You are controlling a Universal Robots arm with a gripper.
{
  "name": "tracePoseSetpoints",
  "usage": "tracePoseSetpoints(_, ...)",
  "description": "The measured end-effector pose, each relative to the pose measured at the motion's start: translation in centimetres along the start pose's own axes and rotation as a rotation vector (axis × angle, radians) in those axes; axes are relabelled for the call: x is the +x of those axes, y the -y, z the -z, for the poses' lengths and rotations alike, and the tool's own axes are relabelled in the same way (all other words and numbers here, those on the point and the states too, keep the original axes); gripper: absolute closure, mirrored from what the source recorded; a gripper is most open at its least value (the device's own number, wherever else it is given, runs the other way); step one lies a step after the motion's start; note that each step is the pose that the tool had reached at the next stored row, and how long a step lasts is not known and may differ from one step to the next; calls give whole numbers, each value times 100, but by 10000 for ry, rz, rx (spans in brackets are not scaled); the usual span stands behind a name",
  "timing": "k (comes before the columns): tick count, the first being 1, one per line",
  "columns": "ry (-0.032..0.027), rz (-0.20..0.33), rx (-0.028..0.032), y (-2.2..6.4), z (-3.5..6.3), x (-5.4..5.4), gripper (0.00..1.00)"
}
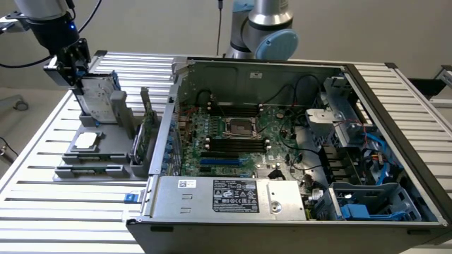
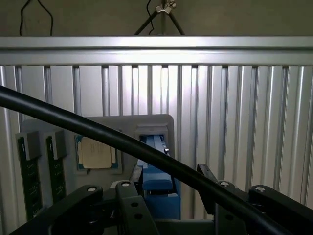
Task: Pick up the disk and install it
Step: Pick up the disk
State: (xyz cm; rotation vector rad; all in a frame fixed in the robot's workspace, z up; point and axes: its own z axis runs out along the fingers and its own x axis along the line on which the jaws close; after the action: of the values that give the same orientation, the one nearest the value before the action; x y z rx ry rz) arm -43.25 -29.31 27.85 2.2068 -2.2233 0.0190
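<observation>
At the exterior view's far left, the black end effector (image 1: 71, 66) hangs at the top edge of the disk (image 1: 97, 95), a flat silver-grey hard drive in a blue plastic carrier that stands upright in a slot of the grey plastic holder block (image 1: 106, 159) on the slatted aluminium desk (image 1: 56, 211). The open end effector does not grip the disk but merely straddles it. The wrist view adds what the exterior view hides: the carrier's blue edge seen end-on, rising out of the holder's slot between the end effector's black linkages, with a strip of bare desk slats showing on one side of it. A thick black cable (image 2: 73, 120) crosses that picture in front of the holder. The small square silver chip (image 1: 86, 139) lies flat in the holder just beside the disk, and the upright green circuit card (image 1: 146, 132) stands in the holder, on the side toward the open grey metal computer case (image 1: 268, 74). The case wall rises close beside the card, while bare desk slats lie open on the holder's other side. The space above the disk is open. Inside the case, a blue drive cage (image 1: 374, 203) sits at the near corner toward the exterior view's right.
</observation>
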Motion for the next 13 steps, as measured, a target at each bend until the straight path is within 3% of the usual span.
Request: tracePoseSetpoints(13,6,0,-4,3,-1,34,44)
